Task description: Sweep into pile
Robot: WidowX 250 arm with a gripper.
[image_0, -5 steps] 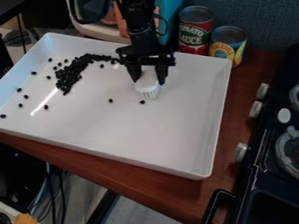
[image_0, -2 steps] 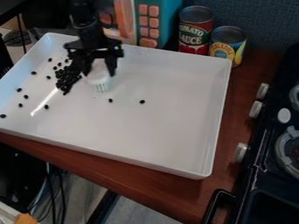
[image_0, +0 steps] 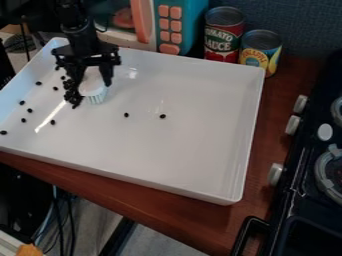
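I am matte black throughout: a jointed arm (image_0: 78, 27), a thin dark cable (image_0: 105, 26), a wide-shouldered gripper (image_0: 92, 84), two blunt fingers (image_0: 107, 75).

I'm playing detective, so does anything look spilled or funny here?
Some black beans lie scattered in the white tray, away from the clump beside the white brush. Two sit alone near the middle. Nothing looks broken.
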